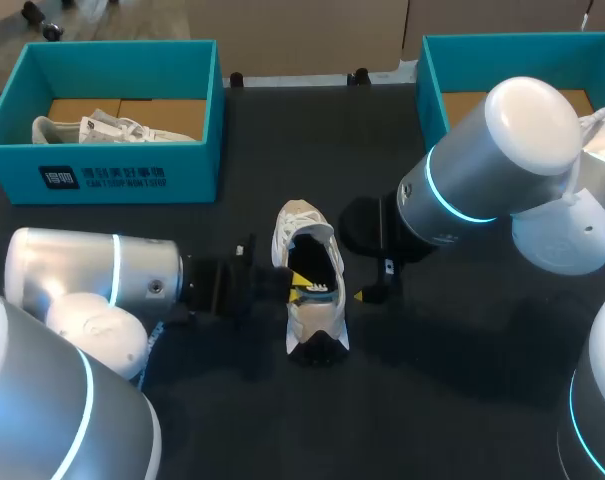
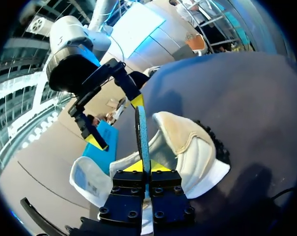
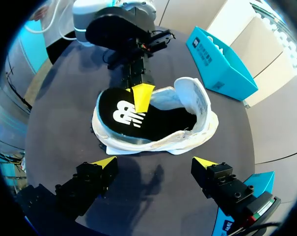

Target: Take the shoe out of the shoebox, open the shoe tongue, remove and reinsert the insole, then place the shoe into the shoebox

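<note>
Well, shoe point(image 1: 310, 290): white, lying on the dark table point(image 1: 432, 400), outside any box.
Insole point(image 3: 158, 123): black, sitting in the shoe's opening.
Left pincer point(image 2: 144, 166): pressed together on the insole's thin edge, at the shoe's side.
Right pincer point(image 3: 155, 162): spread wide, just beside the shoe, touching nothing.
Teal box point(image 1: 102, 165): back left, holding a second shoe point(image 1: 112, 128).

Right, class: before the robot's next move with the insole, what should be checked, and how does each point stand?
1. Left gripper shut on the black insole with a white logo: ok.
2. White mesh shoe out of its box, on the dark table: ok.
3. Right gripper open, clear of the shoe: ok.
4. Insole seated flat inside the shoe: cannot tell.
5. Teal cardboard shoebox open on top: ok.
</note>
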You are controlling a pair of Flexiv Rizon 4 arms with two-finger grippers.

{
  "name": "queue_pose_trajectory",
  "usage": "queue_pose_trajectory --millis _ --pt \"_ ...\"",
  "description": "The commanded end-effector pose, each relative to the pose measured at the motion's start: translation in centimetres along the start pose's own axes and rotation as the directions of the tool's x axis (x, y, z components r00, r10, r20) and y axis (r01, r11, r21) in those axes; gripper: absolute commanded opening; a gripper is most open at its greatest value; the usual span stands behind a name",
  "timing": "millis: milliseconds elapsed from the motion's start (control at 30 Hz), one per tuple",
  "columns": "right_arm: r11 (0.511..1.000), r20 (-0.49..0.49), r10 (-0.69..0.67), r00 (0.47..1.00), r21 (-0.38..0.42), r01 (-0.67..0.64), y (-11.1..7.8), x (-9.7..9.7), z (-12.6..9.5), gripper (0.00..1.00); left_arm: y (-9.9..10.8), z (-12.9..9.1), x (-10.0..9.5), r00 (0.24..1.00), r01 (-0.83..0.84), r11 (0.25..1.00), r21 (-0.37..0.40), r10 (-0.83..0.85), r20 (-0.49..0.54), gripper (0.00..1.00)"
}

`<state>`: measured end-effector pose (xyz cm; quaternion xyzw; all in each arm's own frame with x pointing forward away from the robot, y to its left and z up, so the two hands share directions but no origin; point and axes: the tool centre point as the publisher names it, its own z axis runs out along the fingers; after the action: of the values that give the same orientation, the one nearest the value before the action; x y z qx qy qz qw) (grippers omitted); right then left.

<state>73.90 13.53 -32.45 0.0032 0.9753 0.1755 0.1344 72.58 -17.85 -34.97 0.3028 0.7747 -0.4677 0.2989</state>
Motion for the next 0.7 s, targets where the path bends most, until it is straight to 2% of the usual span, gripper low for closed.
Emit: queue_pose_trajectory --millis 33,200,400,533,600,667,700 --pt "1.000 0.003 0.000 1.000 0.002 0.000 0.0 0.1 0.0 1.00 0.2 0.7 -0.3 0.999 -0.029 1.000 -0.012 0.029 0.024 0.00" --pt "1.000 0.003 0.000 1.000 0.002 0.000 0.0 0.1 0.0 1.00 0.7 0.9 -0.8 0.999 -0.039 0.999 -0.025 0.039 0.013 0.00" --pt "1.000 0.003 0.000 1.000 0.002 0.000 0.0 0.1 0.0 1.00 1.9 1.0 -0.3 1.000 -0.016 0.999 -0.043 0.016 -0.007 0.00" --pt "1.000 0.003 0.000 1.000 0.002 0.000 0.0 0.1 0.0 1.00 1.4 0.8 -0.4 1.000 0.009 1.000 -0.020 -0.009 0.005 0.01" --pt "1.000 0.003 0.000 1.000 0.002 0.000 0.0 0.1 0.0 1.00 0.8 0.6 -0.5 1.000 0.023 1.000 0.002 -0.023 -0.012 0.29" --pt "1.000 0.003 0.000 1.000 0.002 0.000 0.0 0.1 0.0 1.00 0.3 0.5 -0.5 0.999 0.028 1.000 0.014 -0.028 -0.017 0.35" --pt "1.000 0.003 0.000 1.000 0.002 0.000 0.0 0.1 0.0 1.00 -0.1 0.3 -0.6 0.999 0.027 0.999 0.017 -0.027 -0.017 0.31"
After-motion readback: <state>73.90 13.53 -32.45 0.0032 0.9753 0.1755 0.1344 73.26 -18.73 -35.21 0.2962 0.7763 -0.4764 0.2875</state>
